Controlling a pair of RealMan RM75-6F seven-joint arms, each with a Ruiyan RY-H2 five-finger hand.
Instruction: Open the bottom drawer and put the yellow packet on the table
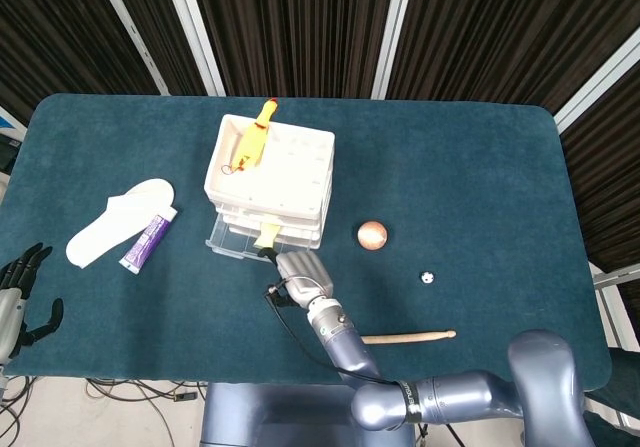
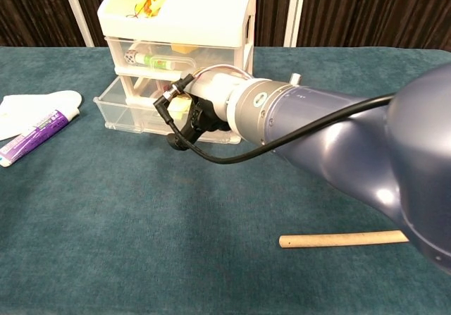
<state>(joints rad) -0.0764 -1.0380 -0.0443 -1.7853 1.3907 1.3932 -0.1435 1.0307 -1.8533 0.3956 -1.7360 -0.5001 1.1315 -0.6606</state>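
Note:
The white drawer unit (image 1: 272, 177) (image 2: 180, 19) stands left of centre on the table. Its clear bottom drawer (image 1: 228, 242) (image 2: 127, 110) is pulled out a short way. A yellow packet (image 1: 266, 234) (image 2: 181, 103) stands inside it near the front, just behind my right hand (image 1: 300, 270) (image 2: 196, 116). That hand grips the drawer front, dark fingers over the edge and one tip below it; the wrist hides most of the grip. My left hand (image 1: 20, 292) hangs off the table's near left corner, fingers spread and holding nothing.
A yellow rubber chicken (image 1: 252, 139) lies on top of the unit. A white insole (image 1: 108, 222) and a purple tube (image 1: 148, 242) (image 2: 34, 137) lie to its left. An orange ball (image 1: 372, 234), a small white bead (image 1: 427, 277) and a wooden stick (image 1: 408, 337) (image 2: 342, 239) lie to its right.

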